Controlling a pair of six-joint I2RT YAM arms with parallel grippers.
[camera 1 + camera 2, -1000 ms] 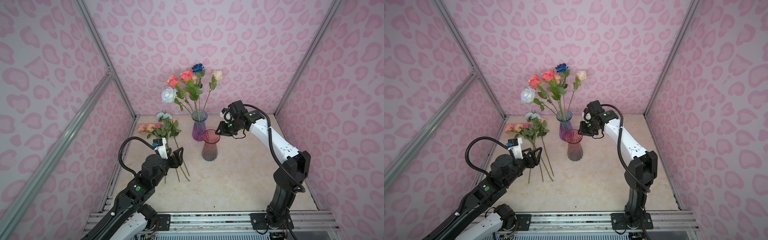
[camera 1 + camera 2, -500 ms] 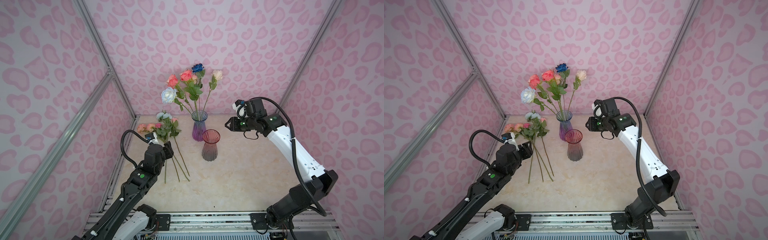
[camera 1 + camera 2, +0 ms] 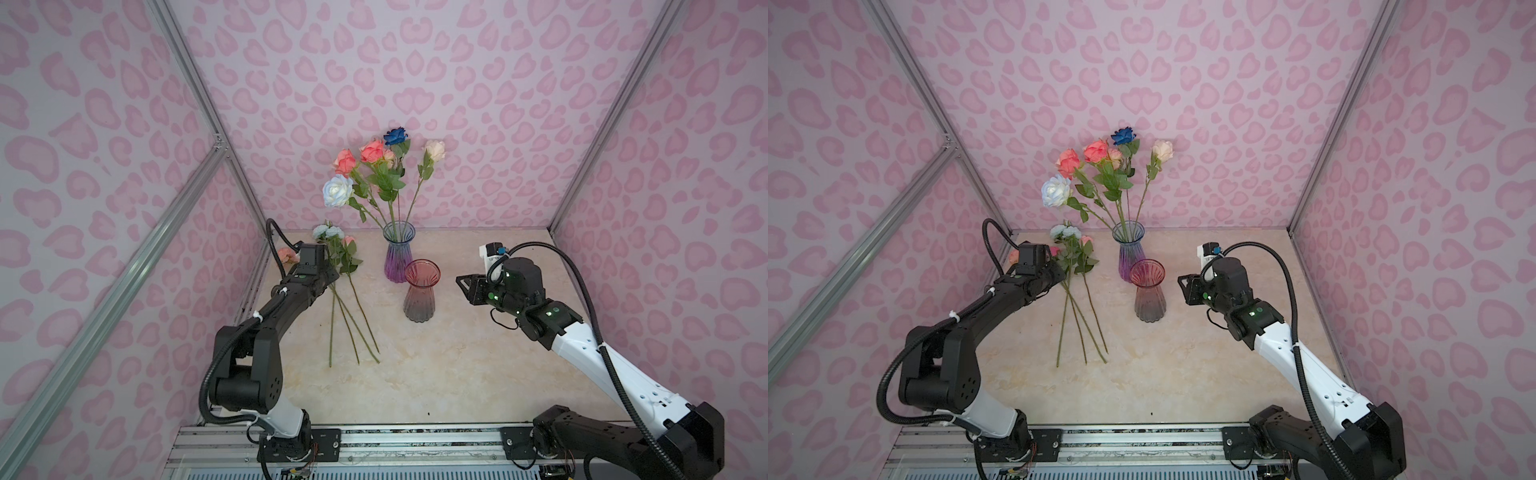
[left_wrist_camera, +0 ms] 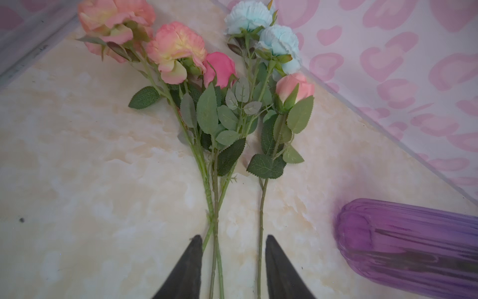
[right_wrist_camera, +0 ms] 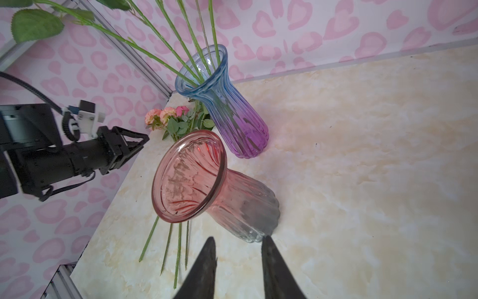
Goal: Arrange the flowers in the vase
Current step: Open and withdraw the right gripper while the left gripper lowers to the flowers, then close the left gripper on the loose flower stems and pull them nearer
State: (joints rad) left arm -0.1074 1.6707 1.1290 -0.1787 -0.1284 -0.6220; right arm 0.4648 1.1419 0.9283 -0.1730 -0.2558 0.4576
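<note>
My left end effector, in the left wrist view, has its jaws parted, straddling several stems of the loose flowers on the surface and gripping nothing. I'd centre on the lone stem on the purple vase's side before pinching. In the right wrist view, my right end effector is parted and empty near the pink vase. In both top views my left arm hides its tips. The flowers lie at nine o'clock of the pink vase.
</note>
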